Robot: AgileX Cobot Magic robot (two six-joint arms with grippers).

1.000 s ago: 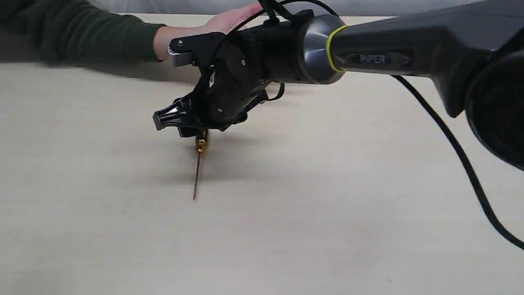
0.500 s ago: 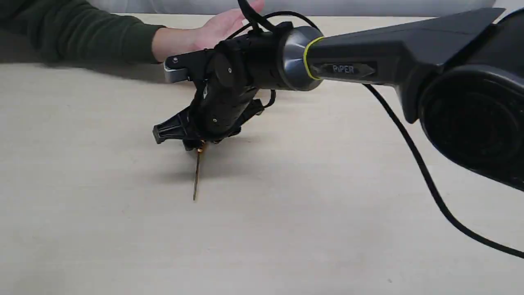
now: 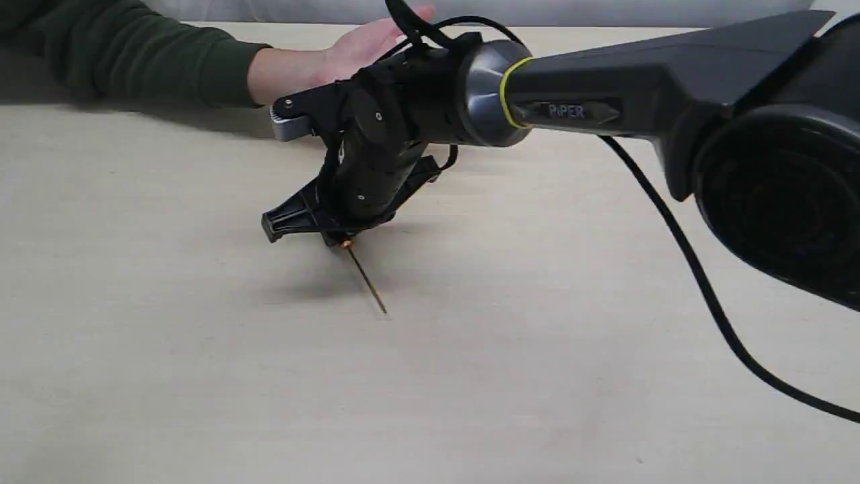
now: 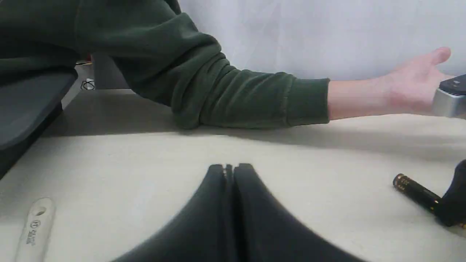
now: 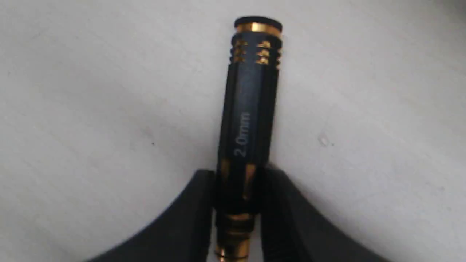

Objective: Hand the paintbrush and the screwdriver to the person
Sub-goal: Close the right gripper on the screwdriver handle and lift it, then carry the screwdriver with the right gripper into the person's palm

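The right claw (image 5: 236,207) pinches the screwdriver (image 5: 247,109) low on its black handle, just above the gold collar, with 1 finger (image 5: 196,218) on each side. The rest of the handle, printed "2.0mm", sticks out free beyond the fingertips and ends in a gold-ringed cap. In the exterior view this claw (image 3: 332,235) hangs low over the bench (image 3: 537,376), and the screwdriver's thin shaft (image 3: 366,279) slants from it down toward the front of the bench. Whether its tip touches the surface cannot be told. The right arm (image 3: 638,87), marked "PIPER", reaches in from the right, and a black cable (image 3: 705,289) trails from it.

Behind that claw, at the far edge of the bench, the person (image 3: 356,44) holds out an open bare hand, with the forearm in a dark green sleeve (image 3: 134,60) lying on the bench. The hand is apart from the screwdriver.

The left claw (image 4: 229,169) has its 2 fingers pressed together with nothing between them, high over the bench. The paintbrush (image 4: 34,225) lies flat on the bench off to one side of it. Only the pale handle end with its hole shows.
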